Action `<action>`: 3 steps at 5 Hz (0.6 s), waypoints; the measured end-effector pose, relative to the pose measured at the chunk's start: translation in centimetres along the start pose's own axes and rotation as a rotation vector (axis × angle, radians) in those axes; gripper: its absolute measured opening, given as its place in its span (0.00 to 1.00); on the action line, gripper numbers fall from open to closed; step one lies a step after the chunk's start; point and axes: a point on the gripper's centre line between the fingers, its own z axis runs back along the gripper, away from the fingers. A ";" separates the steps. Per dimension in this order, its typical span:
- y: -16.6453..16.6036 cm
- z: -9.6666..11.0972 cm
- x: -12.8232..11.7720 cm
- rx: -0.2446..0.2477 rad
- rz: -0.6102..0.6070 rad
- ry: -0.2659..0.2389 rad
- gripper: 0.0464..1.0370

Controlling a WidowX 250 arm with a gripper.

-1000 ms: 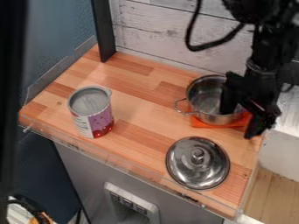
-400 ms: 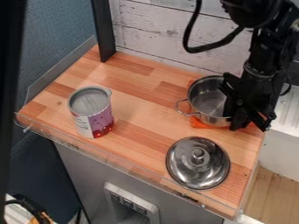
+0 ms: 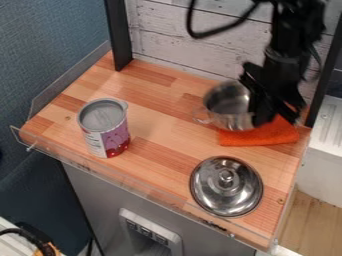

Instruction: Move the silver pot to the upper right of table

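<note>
1. The black claw [image 3: 272,119] of a robot arm, hanging down at the upper right of the scene, grasps the silver pot [image 3: 228,106] by its right side.
2. The pot, its mouth uncovered and one loop handle pointing left, is at the upper right of the wooden table [image 3: 157,112]; whether its base touches anything cannot be told.
3. An orange cloth [image 3: 257,138] lies just below and to the right of the pot, near the table's right edge.
4. A round metal lid [image 3: 226,192], knob up, rests below the cloth, toward the front edge.
5. A purple-and-white can [image 3: 115,137] stands upright at left, well apart from the pot.
6. Behind the table rises a whitewashed plank wall [image 3: 180,50], with a black post [image 3: 118,35] at the far left corner.
</note>
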 end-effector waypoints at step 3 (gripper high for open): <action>12.3 0.9 -5.2 0.051 0.414 0.087 0.03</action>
